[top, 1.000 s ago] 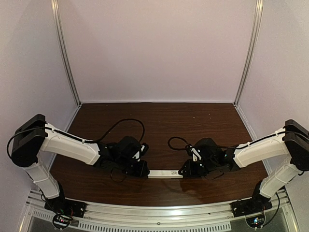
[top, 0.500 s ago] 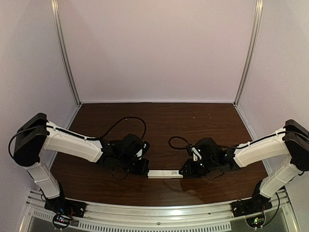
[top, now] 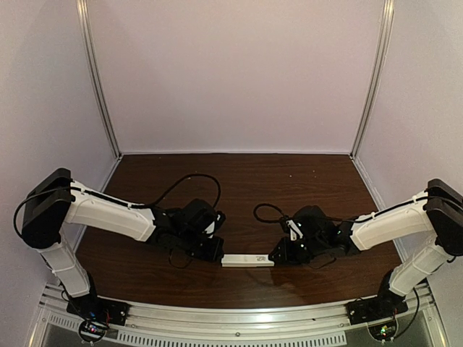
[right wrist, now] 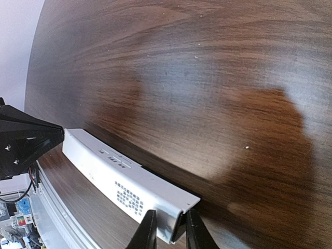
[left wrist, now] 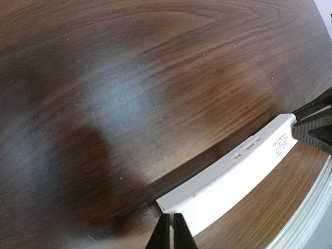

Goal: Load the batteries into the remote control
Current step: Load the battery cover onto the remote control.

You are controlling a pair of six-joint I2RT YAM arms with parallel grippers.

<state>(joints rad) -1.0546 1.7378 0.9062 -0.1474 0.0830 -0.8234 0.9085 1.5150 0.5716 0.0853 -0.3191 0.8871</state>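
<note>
**Top view, nearest first.** A ribbed metal rail [top: 239,318] runs along the near edge of the counter [top: 239,181]. The base of the left arm [top: 101,217] is bolted at its left end and that of the right arm [top: 391,224] at its right. Both arms reach low and inward over the dark wood, so that their wrists face one another.

**Between the wrists.** The remote control [top: 247,260], a slim white bar, is set crosswise close to the near edge and roughly midway across. The left tool [top: 218,256] meets its left end and the right tool [top: 275,254] meets its right end.

**Left wrist view.** The fingers [left wrist: 164,236] of the left tool are pressed together, with only a hairline slit between them. Their tips sit at the near corner of the bar's end; whether they touch it cannot be told. The bar stretches away to the upper right, showing small raised marks and a block of fine print, as far as the dark tip of the opposite tool.

**Right wrist view.** The right tool pinches the other end of the bar, with one finger [right wrist: 147,231] on each side of it. Whether the bar rests on the wood or is held just clear of it cannot be told.

**Farther back, top view.** Black cables [top: 197,176] loop up from the two wrists. Beyond them lies bare wood grain, then the pale back wall [top: 231,72], framed by two slanting metal posts [top: 98,79].
</note>
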